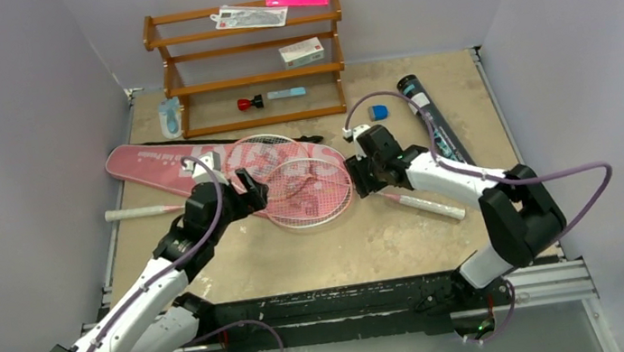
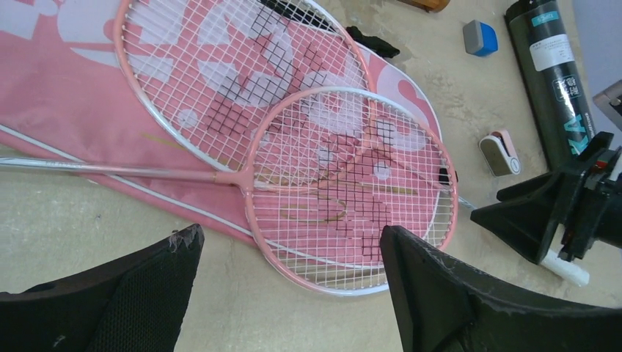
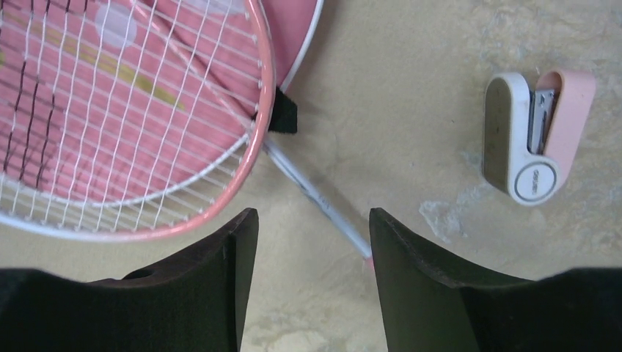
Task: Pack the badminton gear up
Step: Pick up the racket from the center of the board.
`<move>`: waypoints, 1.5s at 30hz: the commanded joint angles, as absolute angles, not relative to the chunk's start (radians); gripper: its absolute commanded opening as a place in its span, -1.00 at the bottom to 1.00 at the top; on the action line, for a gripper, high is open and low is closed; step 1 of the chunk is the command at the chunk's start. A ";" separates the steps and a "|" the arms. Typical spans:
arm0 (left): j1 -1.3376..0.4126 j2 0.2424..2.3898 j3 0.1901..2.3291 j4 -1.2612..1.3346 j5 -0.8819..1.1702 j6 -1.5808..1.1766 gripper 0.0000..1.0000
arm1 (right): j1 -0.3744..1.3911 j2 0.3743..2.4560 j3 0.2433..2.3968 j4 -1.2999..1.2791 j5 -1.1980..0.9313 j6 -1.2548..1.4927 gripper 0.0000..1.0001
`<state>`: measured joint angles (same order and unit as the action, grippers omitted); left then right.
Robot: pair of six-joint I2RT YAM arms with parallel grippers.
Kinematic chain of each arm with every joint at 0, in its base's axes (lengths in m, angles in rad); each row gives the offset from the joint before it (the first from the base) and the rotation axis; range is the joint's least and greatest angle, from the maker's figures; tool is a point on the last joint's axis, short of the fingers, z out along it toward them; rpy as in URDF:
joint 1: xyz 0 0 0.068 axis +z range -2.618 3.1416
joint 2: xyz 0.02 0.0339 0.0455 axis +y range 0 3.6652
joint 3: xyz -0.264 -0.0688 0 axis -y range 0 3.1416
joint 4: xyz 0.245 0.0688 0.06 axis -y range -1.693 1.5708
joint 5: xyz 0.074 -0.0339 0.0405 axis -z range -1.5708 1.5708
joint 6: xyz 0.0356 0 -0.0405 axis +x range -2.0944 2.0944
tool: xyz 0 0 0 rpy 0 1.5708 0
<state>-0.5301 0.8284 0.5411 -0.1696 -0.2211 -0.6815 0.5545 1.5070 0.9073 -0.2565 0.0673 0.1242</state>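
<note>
Two pink-framed rackets lie with their heads overlapping on the long pink bag [image 1: 152, 161]. One racket [image 2: 352, 183] has its shaft running left. The other racket [image 1: 283, 157] has its thin shaft [image 3: 315, 194] running right to a white handle [image 1: 433, 206]. My left gripper [image 2: 291, 242] is open wide just short of the nearer head's rim, with nothing between its fingers. My right gripper [image 3: 314, 220] is open astride that thin shaft, which runs close to the right-hand finger [image 3: 389, 242] without being clamped. The black tube [image 1: 433, 119] lies at the right.
A brown wooden rack [image 1: 247, 57] stands at the back with a small white box [image 1: 301, 52] on a shelf. A white-and-pink stapler [image 3: 539, 139] and a small blue object [image 1: 378, 113] lie near the right gripper. Grey walls close in both sides.
</note>
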 commanded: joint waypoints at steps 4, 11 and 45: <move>-0.523 0.804 0.584 -0.209 -0.235 -0.608 0.81 | 0.582 1.661 0.956 -0.199 0.140 0.144 0.17; -0.524 0.829 0.713 -0.325 -0.132 -0.430 0.81 | 0.628 1.685 0.965 -0.147 0.099 0.132 -0.18; -0.524 0.844 0.698 -0.250 -0.044 -0.114 0.83 | 0.666 1.242 0.759 -0.208 0.284 0.421 -1.00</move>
<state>-0.5297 0.8642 0.7136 -0.2985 -0.0547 -0.1329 0.6666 1.3499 0.7811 -0.1837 0.3023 0.3607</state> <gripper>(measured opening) 0.918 0.088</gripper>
